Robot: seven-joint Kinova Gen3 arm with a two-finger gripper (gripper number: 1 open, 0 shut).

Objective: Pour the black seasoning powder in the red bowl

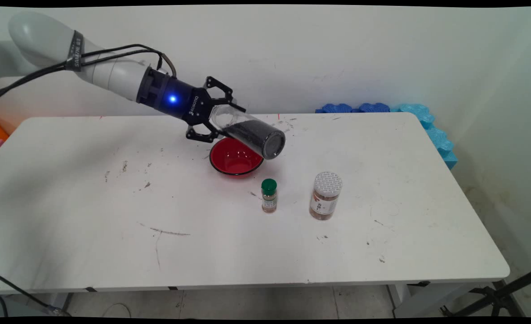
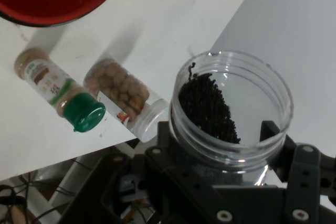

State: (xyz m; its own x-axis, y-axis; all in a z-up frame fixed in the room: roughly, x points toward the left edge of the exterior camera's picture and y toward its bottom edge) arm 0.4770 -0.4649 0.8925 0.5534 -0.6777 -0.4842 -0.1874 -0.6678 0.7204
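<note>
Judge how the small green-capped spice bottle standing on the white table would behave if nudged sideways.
The small green-capped spice bottle is tall and narrow, so it would probably tip rather than slide. Once down, its round body would likely roll. It looks light, being small, though filled nearly up to the cap.

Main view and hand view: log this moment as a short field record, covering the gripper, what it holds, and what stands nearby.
gripper: gripper shut on clear jar
jar state: tilted above the table, one end lower toward the right, open mouth facing the hand camera
jar contents: dark granules, filling only part of it
below jar: red bowl on the white table
nearby: green-capped spice bottle and white-lidded jar, both upright, apart from each other
</note>
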